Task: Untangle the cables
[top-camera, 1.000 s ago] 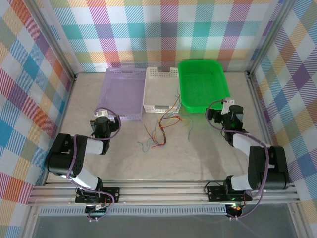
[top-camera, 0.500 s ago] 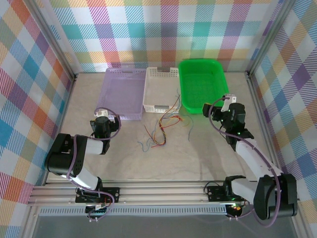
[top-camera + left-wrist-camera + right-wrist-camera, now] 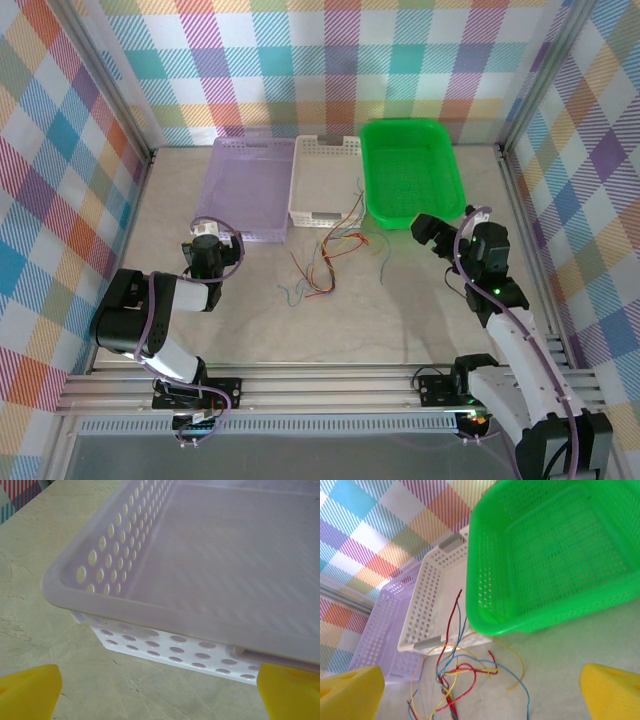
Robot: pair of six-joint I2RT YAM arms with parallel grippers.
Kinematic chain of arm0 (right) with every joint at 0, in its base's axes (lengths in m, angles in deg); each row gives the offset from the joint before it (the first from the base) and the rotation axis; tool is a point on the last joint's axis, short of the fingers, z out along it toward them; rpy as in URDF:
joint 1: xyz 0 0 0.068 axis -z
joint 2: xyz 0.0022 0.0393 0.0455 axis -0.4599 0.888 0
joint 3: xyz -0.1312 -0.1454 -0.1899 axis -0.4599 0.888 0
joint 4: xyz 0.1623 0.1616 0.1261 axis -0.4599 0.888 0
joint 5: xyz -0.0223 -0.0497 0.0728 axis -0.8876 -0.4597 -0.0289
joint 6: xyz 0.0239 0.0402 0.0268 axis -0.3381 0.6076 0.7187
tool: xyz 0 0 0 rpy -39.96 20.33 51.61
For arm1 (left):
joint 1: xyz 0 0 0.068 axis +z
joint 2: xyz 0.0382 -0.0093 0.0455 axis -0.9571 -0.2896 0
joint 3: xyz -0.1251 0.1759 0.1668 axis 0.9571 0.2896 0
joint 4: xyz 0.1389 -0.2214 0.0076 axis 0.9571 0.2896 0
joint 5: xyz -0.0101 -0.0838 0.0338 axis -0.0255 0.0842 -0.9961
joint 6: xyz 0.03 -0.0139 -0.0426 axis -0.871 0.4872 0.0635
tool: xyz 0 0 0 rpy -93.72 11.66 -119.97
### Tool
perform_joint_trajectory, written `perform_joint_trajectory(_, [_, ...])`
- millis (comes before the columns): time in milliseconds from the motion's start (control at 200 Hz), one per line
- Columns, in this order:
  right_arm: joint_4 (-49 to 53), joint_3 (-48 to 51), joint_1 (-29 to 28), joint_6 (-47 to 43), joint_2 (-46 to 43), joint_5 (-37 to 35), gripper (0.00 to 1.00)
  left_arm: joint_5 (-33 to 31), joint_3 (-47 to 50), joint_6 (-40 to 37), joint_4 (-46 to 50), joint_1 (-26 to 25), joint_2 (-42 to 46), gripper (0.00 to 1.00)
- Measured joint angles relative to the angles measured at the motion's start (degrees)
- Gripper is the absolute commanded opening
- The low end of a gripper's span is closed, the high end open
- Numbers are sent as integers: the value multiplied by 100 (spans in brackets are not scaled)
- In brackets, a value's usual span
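well, the cables (image 3: 330,255) lie knotted on the tabletop (image 3: 400,310), just near the white basket (image 3: 322,180); left fingers (image 3: 27,692) and right fingers (image 3: 350,692) gape wide, holding nothing. grabbing several strands together could tighten the tangle.

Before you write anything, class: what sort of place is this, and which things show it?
Probably a robot test cell, not a home: a left arm and right arm bolted to a metal rail, checked screens boxing in the table, and a green basket near loose cables.
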Motion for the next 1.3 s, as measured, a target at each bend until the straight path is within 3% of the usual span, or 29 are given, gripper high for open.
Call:
perform_joint_trajectory(170, [289, -2, -608, -87, 197, 70, 100, 0, 0, 0, 0, 0, 0, 100])
perform_joint_trajectory(450, [866, -2, -2070, -356, 282, -579, 100, 0, 0, 0, 0, 0, -2, 100])
perform_joint_trajectory(705, [979, -2, -2756, -415, 343, -811, 100, 44, 11, 0, 35, 28, 79, 100])
perform_joint_trajectory(1170, [330, 13, -3456, -376, 1510, -850, 99, 538, -374, 131, 2041, 26, 2426, 100])
perform_joint_trajectory(1300, [160, 11, -3484, -374, 1799, -831, 95, 778, -844, 446, 3167, 26, 2968, 100])
